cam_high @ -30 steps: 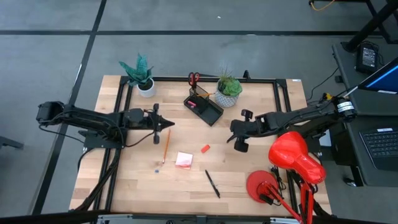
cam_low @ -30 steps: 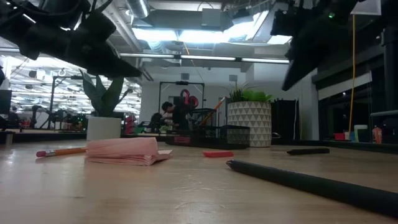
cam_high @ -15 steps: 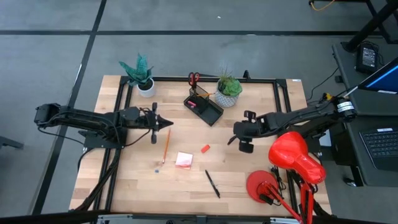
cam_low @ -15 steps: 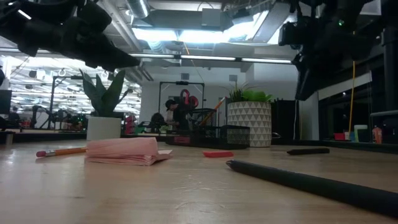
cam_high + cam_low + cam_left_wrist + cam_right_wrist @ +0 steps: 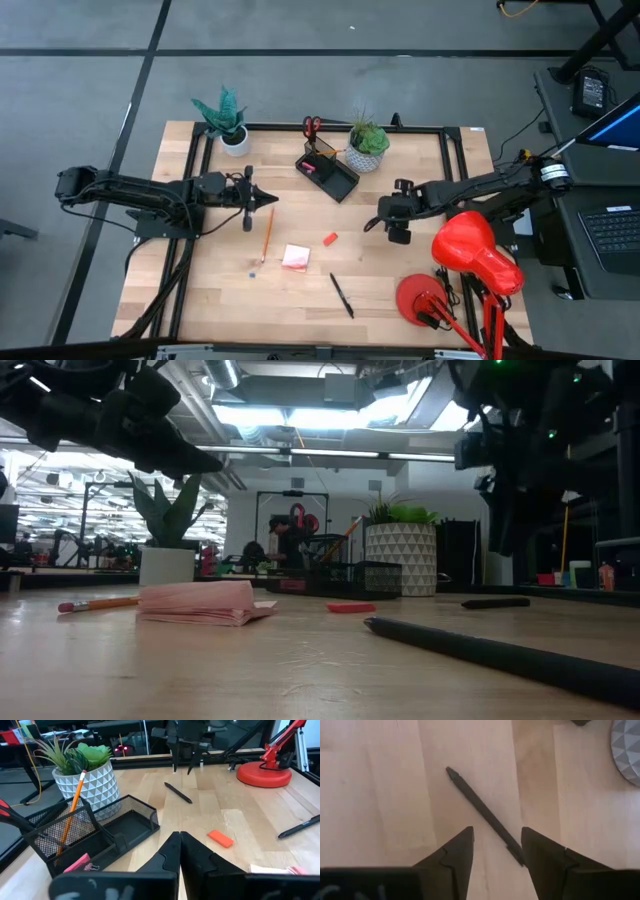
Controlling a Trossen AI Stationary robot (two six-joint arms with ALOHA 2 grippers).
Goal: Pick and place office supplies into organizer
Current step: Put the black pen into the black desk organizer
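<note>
Your right gripper hangs with fingers spread, released, directly over a black pen on the table, at the organizer's four o'clock. Your left gripper, clenched on nothing, waits at the organizer's nine o'clock.

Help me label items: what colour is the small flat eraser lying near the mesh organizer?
Orange-red; the small flat eraser shows best in the left wrist view.

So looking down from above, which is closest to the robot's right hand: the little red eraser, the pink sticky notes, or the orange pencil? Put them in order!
From the right hand, which is open:
1. The small red eraser, nearest, mid-table.
2. The pink square sticky-note pad, farther toward the left arm.
3. The orange-yellow pencil, farthest, lying by the left hand.
</note>
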